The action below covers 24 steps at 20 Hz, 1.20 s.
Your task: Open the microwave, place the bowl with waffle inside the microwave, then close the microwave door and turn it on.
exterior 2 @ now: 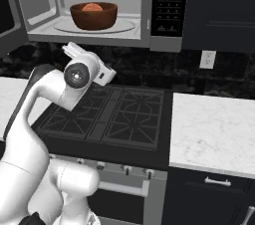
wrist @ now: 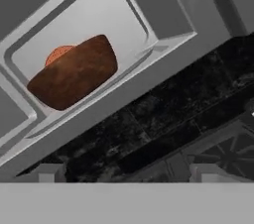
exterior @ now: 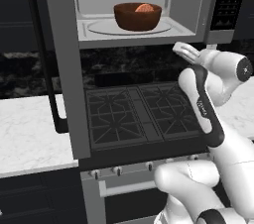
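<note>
In the left base view, we see the microwave (exterior: 144,5) across the top of the frame with its cavity exposed, and the bowl (exterior: 137,16) sitting on the glass turntable (exterior: 104,28) at upper centre, the waffle (exterior: 144,8) peeking above its rim. The microwave door (exterior: 62,64) hangs swung out along the left side, its black handle (exterior: 52,94) at middle left. Our gripper (exterior: 183,49) sits just below the cavity floor, right of centre, released and holding nothing. We judge the main risk to be closing the door: the arm must reach far left around it, and a glancing push could leave it ajar. In the right base view, the bowl (exterior 2: 93,15) with the waffle (exterior 2: 92,7) rests at upper left inside the microwave (exterior 2: 149,15), the black button panel (exterior 2: 169,2) just to its right; a stray press there could start it early. In the hand view, the bowl (wrist: 74,73) appears at middle left, tilted by the camera, the waffle (wrist: 58,53) showing behind its rim, with the fingertips (wrist: 47,172) spread wide at the bottom.
</note>
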Tool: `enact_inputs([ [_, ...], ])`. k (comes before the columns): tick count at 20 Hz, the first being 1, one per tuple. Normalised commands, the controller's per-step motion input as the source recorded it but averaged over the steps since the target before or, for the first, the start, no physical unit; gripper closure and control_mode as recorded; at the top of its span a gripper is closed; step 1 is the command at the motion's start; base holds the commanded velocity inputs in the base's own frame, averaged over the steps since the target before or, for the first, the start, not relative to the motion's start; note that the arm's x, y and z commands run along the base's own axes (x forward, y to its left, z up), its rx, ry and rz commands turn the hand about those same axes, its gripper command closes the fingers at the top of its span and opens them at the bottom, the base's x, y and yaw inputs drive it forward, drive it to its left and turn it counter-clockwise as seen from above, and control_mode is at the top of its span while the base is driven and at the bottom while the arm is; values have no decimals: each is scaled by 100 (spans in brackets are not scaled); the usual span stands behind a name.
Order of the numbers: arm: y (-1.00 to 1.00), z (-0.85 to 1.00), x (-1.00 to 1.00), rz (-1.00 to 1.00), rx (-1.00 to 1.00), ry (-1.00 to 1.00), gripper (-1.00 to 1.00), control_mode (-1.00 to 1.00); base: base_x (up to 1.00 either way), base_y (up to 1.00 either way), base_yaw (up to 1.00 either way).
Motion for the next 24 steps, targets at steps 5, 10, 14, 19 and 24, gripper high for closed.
enact_inputs([
  [5, 21, -55, -10, -23, -41, -5, -100, -100, 0, 0, 0],
  [10, 10, -57, 0, -25, -40, -12, -100, -100, 0, 0, 0],
  [14, 26, -25, -3, -23, -32, -16, -100, -100, 0, 0, 0],
  [19, 39, 0, -54, -15, -18, -18, -100, -100, 0, 0, 0],
  [24, 46, 0, -78, -5, -11, -14, -100, -100, 0, 0, 0],
])
